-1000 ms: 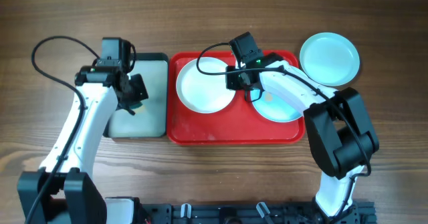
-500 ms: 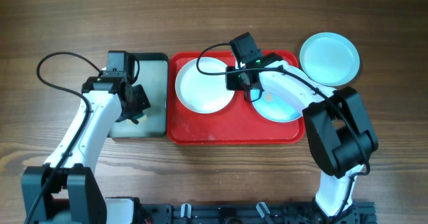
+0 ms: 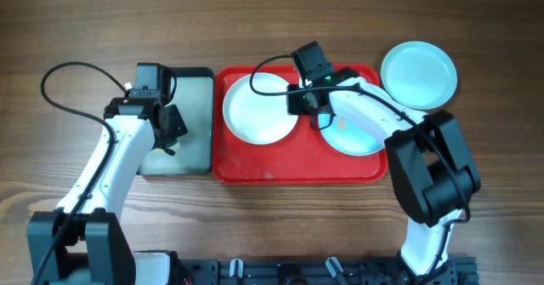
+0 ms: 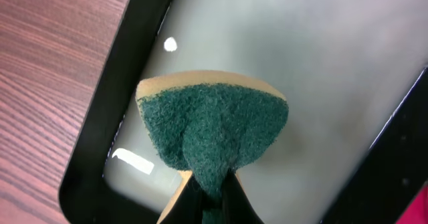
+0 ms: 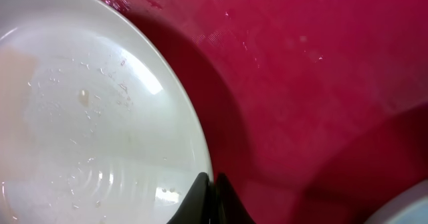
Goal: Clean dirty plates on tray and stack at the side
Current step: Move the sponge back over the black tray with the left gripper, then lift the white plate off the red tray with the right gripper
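Note:
A white plate (image 3: 259,111) lies on the left half of the red tray (image 3: 280,166). A pale-blue plate (image 3: 361,139) lies on the tray's right half, partly under my right arm. A second pale-blue plate (image 3: 418,74) sits on the table right of the tray. My right gripper (image 3: 299,106) is shut on the white plate's right rim (image 5: 200,164), jaws (image 5: 212,187) pinching it. My left gripper (image 3: 172,136) is shut on a green-and-yellow sponge (image 4: 214,127) over the black-rimmed tray (image 3: 183,153).
The black-rimmed tray (image 4: 100,137) with a pale wet inside stands left of the red tray. Water drops lie on the white plate (image 5: 87,97). Cables loop over the wooden table (image 3: 85,30) at the left and above the tray.
My left gripper with the sponge has moved down over the black-rimmed tray, then held almost still. The right arm and the plates have not moved.

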